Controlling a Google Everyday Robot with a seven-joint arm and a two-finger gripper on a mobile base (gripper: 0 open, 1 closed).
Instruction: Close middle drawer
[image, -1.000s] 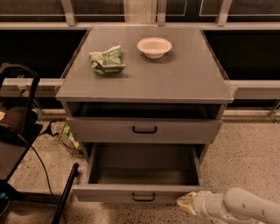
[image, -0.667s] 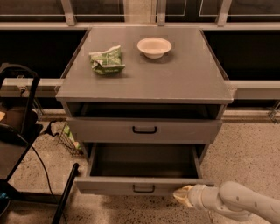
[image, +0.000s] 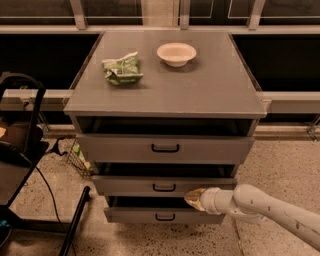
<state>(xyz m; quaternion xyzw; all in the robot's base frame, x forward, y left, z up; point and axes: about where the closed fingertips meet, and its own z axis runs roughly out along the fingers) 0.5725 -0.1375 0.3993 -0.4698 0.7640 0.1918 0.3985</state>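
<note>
- Pushes grey flat-fronted middle drawer (image: 125, 186) with cream-tipped white gripper (image: 194, 198), jaws together, empty, at 4 o'clock from black bar handle (image: 164, 187).
- Risks skewing, jamming through off-centre pressure.

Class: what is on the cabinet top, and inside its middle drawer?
On top: green packet, white bowl. The middle drawer hides its inside; the gripper is at its front's right end.

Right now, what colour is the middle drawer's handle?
Black handle, grey middle drawer; camera view shows it. The end effector is at the drawer's right.
</note>
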